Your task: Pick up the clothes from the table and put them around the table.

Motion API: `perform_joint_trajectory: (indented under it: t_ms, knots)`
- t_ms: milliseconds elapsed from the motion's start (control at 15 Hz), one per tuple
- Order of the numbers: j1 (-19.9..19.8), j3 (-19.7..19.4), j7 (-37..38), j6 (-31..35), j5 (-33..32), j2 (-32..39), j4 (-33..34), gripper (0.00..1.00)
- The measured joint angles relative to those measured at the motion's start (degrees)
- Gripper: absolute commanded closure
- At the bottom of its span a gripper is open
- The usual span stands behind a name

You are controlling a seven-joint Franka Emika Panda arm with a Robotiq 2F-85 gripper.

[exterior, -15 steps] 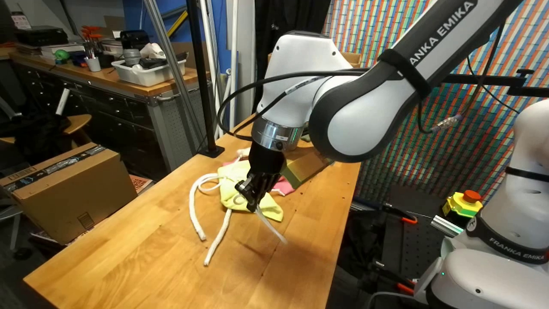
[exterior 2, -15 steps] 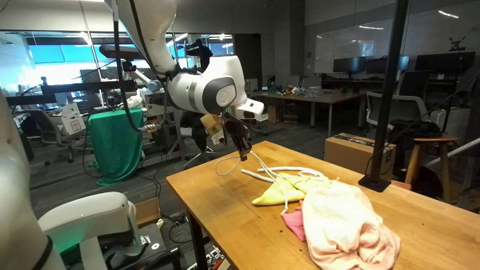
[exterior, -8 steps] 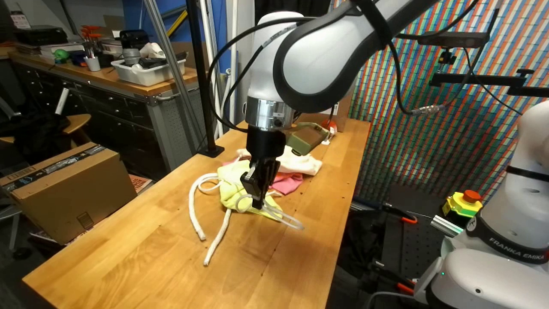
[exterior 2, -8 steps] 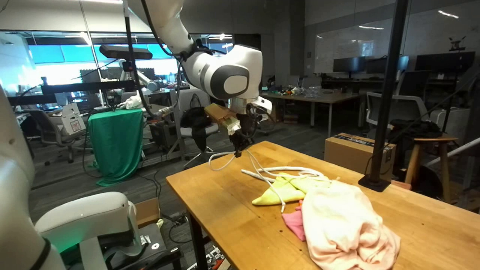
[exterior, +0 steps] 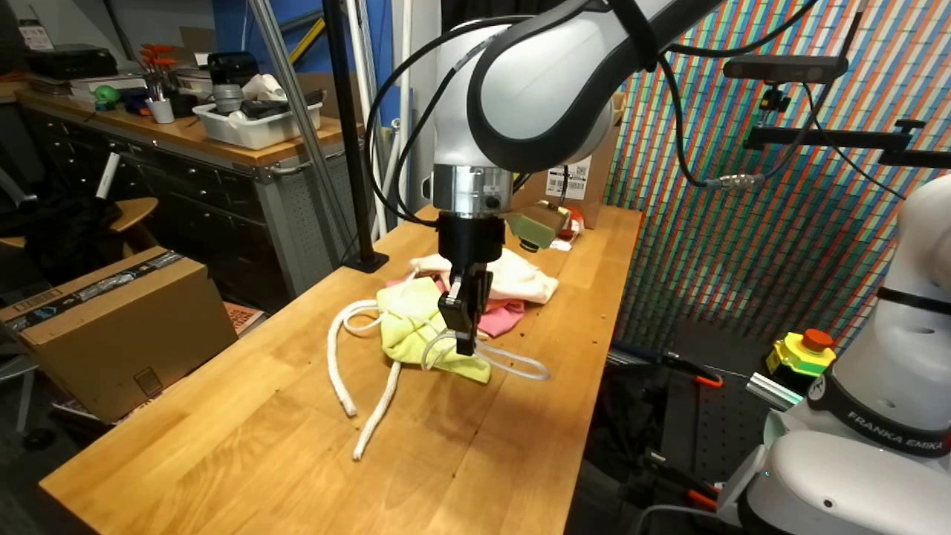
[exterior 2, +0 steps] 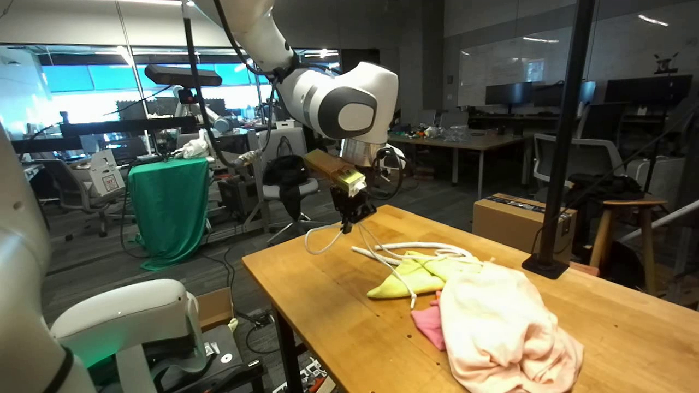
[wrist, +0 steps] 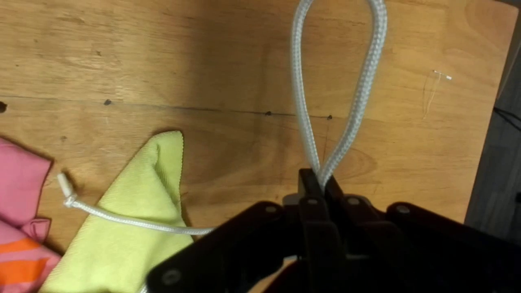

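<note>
Gripper hangs over the table, clenched on the cord, no cloth held. In wrist view, yellow cloth sits just left of it, pink cloth farther left; cream cloth is farther off in both exterior views. Step is probably shifting the cord first: lift high, slow, so its knotted end clears the yellow cloth without dragging. Wrist view shows the table ending at gripper's right; surface ahead looks roomy enough for set-down.
</note>
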Motion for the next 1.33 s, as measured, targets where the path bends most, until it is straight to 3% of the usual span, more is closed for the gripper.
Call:
perform_joint_trajectory:
  t_ms: [333, 733, 933, 1333]
  knots:
    - [0.0, -0.1, -7.5, -7.8, -0.7, 0.1, 0.3, 0.99]
    - [0.7, 0.0, -13.4, -13.6, -12.7, 1.5, 0.4, 0.99]
    - [1.0, 0.0, -12.4, -8.1, -15.1, 2.6, 0.2, 0.99]
    - [1.3, 0.1, -2.3, 7.9, -10.5, 3.2, -3.1, 0.99]
